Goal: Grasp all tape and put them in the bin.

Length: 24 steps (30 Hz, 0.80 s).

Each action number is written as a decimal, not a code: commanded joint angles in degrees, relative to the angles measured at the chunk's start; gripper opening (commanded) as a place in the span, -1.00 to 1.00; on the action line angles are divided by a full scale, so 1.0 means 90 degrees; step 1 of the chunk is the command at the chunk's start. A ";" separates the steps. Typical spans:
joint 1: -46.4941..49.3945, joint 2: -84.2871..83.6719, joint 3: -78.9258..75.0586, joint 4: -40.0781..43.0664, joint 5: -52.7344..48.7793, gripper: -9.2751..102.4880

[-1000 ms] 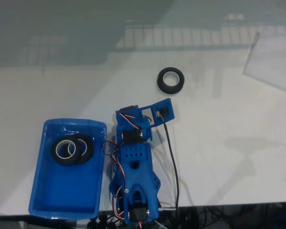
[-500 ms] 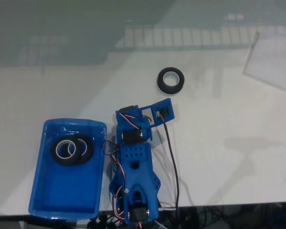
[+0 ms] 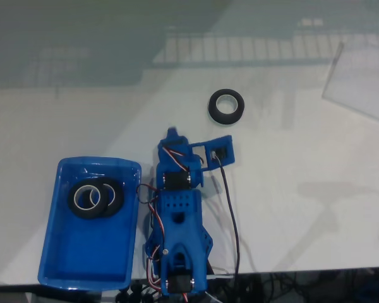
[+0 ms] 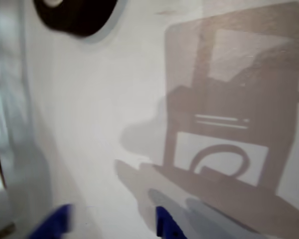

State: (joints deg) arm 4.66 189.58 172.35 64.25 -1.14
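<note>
blue plastic makes up both the arm [image 3: 177, 221] and the bin [image 3: 88, 222] in the fixed view. the bin sits in the lower left of the frame, just beside the arm's base, and two black tape rolls [image 3: 96, 199] lie in its upper half, overlapping each other; the left one shows a white inner core. a third tape roll [image 3: 227, 106] lies alone on the white table [image 3: 303, 158] in the upper middle of the frame, apart from the arm's tip and above and to the right of it. a black cable [image 3: 230, 214] runs down the table along the arm's right side to the bottom edge. a pale sheet [image 3: 363, 82] lies at the upper right.

in the wrist view the picture is blurred. part of a black tape roll [image 4: 74, 15] shows at the upper left corner, on the white surface. two blue fingertips [image 4: 167, 226] rise from the bottom edge with bare table between them, so the gripper [image 4: 109, 226] stands parted and grasps nothing. a brownish shadow spreads over the right half of that frame.
</note>
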 commanded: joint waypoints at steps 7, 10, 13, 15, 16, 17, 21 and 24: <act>0.1113 -0.1777 -0.1367 -0.0879 0.1201 -0.03; 0.1387 -0.3096 -0.2266 -0.0879 0.1602 -0.03; 0.1572 -0.4395 -0.3213 -0.0850 0.1982 -0.03; 0.1650 -0.5264 -0.3867 -0.0801 0.2207 -0.03; 0.1689 -0.5693 -0.4199 -0.0762 0.2295 -0.03; 0.1738 -0.6104 -0.4531 -0.0703 0.2373 -0.04; 0.1914 -0.7549 -0.5693 -0.0459 0.2539 -0.04; 0.1992 -0.8408 -0.6182 -0.0459 0.2568 -0.06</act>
State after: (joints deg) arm 21.97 119.62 122.87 59.85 21.45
